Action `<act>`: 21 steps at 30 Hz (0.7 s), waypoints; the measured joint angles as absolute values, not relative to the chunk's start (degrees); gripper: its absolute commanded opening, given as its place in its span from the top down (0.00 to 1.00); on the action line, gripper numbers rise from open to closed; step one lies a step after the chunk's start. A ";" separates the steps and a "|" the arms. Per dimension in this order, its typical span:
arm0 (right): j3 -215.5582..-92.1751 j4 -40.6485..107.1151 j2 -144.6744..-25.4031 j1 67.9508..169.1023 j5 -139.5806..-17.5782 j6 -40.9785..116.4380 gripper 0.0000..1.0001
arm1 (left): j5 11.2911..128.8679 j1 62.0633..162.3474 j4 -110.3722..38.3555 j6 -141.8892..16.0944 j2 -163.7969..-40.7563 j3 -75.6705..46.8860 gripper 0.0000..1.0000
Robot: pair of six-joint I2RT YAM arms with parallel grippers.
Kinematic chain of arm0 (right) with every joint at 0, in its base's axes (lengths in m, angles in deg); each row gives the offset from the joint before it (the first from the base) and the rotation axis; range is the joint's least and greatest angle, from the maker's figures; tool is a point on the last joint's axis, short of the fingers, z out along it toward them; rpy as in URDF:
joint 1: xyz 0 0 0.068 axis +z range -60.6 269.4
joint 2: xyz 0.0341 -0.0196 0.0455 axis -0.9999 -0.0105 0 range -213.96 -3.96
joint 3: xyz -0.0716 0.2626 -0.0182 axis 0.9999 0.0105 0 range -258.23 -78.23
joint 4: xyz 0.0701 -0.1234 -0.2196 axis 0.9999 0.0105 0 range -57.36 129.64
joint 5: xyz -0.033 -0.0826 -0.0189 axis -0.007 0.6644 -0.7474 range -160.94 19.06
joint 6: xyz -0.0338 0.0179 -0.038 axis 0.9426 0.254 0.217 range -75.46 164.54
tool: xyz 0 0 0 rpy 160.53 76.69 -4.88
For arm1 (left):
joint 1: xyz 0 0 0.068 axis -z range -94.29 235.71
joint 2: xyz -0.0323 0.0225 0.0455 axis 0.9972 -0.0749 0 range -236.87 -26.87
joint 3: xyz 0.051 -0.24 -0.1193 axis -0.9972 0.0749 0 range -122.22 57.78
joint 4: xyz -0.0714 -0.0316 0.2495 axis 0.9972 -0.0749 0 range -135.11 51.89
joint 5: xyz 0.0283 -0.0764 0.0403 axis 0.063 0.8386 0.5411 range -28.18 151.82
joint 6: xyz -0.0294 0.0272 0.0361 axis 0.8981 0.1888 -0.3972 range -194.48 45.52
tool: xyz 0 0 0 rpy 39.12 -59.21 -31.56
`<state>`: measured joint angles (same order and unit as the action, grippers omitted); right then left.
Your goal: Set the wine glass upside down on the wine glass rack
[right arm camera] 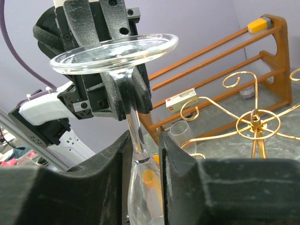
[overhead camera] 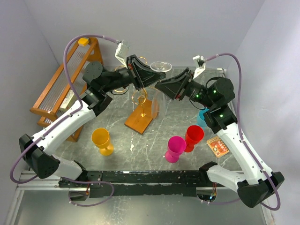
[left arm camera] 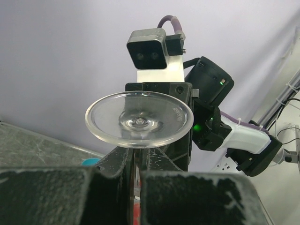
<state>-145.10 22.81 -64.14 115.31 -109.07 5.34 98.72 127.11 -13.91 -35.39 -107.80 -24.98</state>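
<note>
Two-gripper step: handover of the wine glass (right arm camera: 115, 49), upside down, held off the worktop beside the rack (overhead camera: 139, 99).
Left gripper (left arm camera: 137, 164): clamped on the stem (right arm camera: 132, 126).
Right gripper (right arm camera: 143, 150): straddling stem, loose.
Next: tighten right before you release left.

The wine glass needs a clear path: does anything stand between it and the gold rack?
Mostly open air in the right wrist view: the wine glass, foot up, is left of the wine glass rack. A clear cup rim shows low between them; whether it is in line, I cannot tell.
</note>
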 measured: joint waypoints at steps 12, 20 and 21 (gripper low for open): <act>-143.16 19.16 -63.40 115.68 -110.18 6.04 1.00 | 98.37 127.05 -14.36 -33.79 -107.38 -24.26 0.72; -140.97 19.62 -60.05 115.62 -105.99 7.16 1.00 | 97.67 127.11 -14.12 -34.56 -103.64 -21.27 0.34; -140.82 19.62 -59.64 115.62 -105.51 7.35 1.00 | 97.57 127.11 -14.15 -34.64 -103.05 -21.23 0.33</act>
<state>-140.82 19.62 -59.64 115.62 -105.51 7.35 97.57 127.11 -14.15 -34.64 -103.05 -21.23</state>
